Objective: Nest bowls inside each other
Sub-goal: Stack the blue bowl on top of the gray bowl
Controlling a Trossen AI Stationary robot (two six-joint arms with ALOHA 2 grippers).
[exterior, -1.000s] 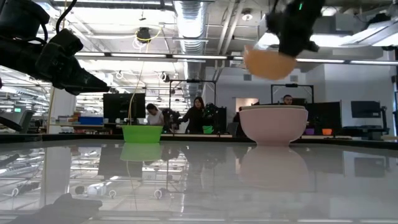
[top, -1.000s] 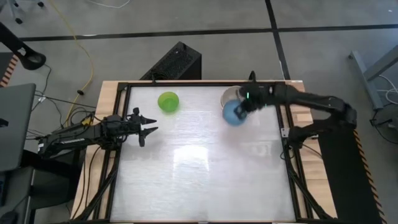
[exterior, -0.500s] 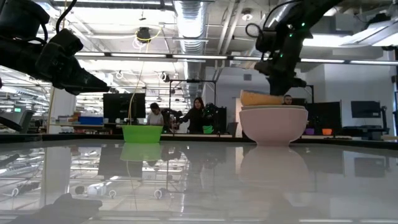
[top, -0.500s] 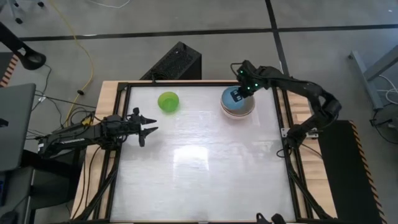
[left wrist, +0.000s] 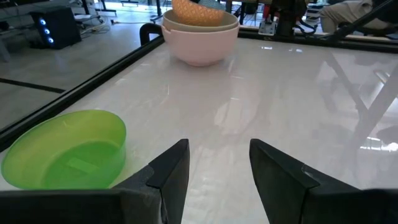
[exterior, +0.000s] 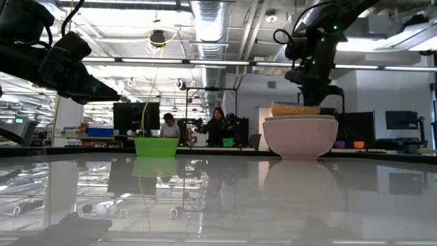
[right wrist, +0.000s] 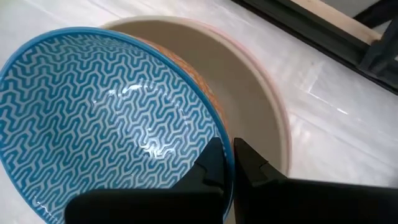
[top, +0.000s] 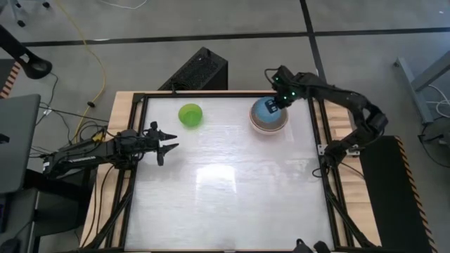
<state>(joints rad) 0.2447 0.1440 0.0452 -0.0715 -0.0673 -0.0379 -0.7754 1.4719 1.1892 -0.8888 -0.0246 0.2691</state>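
Note:
My right gripper (top: 276, 103) is shut on the blue bowl (right wrist: 112, 118), which is zigzag-patterned inside and orange outside (exterior: 295, 109). It holds the bowl over the far right of the table. The bowl's lower part dips into a beige bowl (right wrist: 249, 81), and that bowl stands inside the pale pink bowl (exterior: 300, 137). The green bowl (top: 190, 114) stands on its base at the far left. My left gripper (top: 169, 146) waits open near the table's left edge, its fingers (left wrist: 177, 168) pointing right across the table. My right gripper pinches the blue bowl's rim (right wrist: 214, 127) on the side toward the table's far right. One finger (right wrist: 211, 163) is inside the bowl and one (right wrist: 250, 163) outside. The fingers slant steeply down from above. The bowl is tilted, its underside hidden inside the stack.
A black frame (top: 320, 140) runs round the white tabletop (top: 225, 183). The wide middle and near part of the table is bare. People and desks show in the room beyond the far edge (exterior: 215, 126).
My right gripper has carried the blue bowl toward the table's far edge and down, rolling a little. The bowl hung clear above and beside the pink bowl; now its lower part sits inside the stack. The gripper has stayed shut on the rim.

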